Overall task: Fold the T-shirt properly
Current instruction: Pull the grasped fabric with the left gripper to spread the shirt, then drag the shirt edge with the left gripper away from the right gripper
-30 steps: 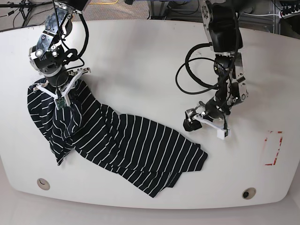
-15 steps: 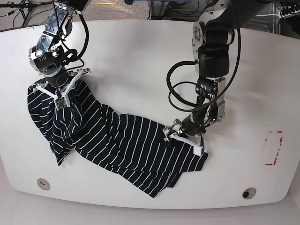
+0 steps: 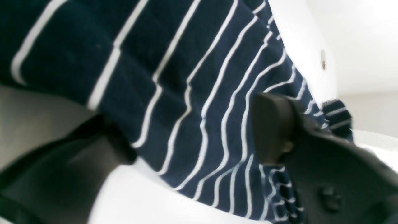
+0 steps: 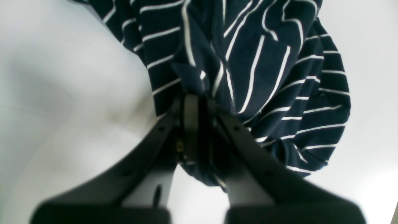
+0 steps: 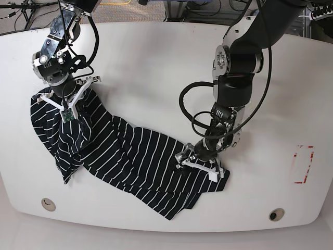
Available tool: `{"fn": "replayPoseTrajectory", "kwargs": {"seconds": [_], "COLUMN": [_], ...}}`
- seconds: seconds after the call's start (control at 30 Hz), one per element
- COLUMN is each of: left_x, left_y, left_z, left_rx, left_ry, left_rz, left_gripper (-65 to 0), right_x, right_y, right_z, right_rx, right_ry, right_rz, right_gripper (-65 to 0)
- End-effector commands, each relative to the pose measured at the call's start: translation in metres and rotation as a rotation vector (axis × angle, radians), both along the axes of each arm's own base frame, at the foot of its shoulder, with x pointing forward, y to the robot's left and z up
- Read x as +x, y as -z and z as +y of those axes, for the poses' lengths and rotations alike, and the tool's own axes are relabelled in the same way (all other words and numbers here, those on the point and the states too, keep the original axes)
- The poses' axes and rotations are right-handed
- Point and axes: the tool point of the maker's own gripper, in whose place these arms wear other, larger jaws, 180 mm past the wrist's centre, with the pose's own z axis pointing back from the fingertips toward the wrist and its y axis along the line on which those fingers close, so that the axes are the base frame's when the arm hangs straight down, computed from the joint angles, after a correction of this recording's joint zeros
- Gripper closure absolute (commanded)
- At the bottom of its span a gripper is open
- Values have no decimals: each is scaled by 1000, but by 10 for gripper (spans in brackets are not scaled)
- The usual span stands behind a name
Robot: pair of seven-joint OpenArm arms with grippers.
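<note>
Left arm reaches the crumpled T-shirt's far end

The T-shirt [image 5: 125,156] sprawls diagonally across the surface [image 5: 156,62]; the left fingers [image 5: 199,165], just arrived and spread, straddle its hem; the right fingers [image 5: 65,103] stay pinched on its other end, ready for spreading

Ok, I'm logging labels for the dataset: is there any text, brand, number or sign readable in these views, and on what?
None can be read.
T-shirt: only white stripes, no print or tag showing.
Red marking on the table, near the edge: an outline, no letters.
Small green tag under the right gripper: too small to read.
</note>
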Motion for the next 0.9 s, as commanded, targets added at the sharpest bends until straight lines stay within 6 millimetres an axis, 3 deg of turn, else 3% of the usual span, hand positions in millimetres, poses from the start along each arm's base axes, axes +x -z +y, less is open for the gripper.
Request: {"fn": "replayPoseTrajectory", "kwargs": {"seconds": [0.0,0.13,0.17,0.33,0.43,0.6,0.87], "left_x": [-7,-7,-7,-15,-14,-23,-64], "left_y": [9,10,10,17,10,-3,-36], "left_z": [-1,0,0,1,6,29,79], "left_rx": [24,27,28,29,33,64,176], "left_ry": [15,13,12,9,0,4,24], "left_rz": [52,53,54,63,29,-12,-93], "left_gripper": [-306,-24,0,0,0,0,0], "right_x": [8,8,8,8,8,8,8], "right_y": [-14,-14,-14,-14,-14,-14,-13], "right_z": [-1,0,0,0,0,0,-1], "right_rx": [1,3,3,3,3,3,-1], "right_ry": [-4,-5,-5,-5,-5,-5,-4], "right_rz": [-52,-53,-53,-53,-54,-54,-51], "right_gripper": [0,0,0,0,0,0,0]}}
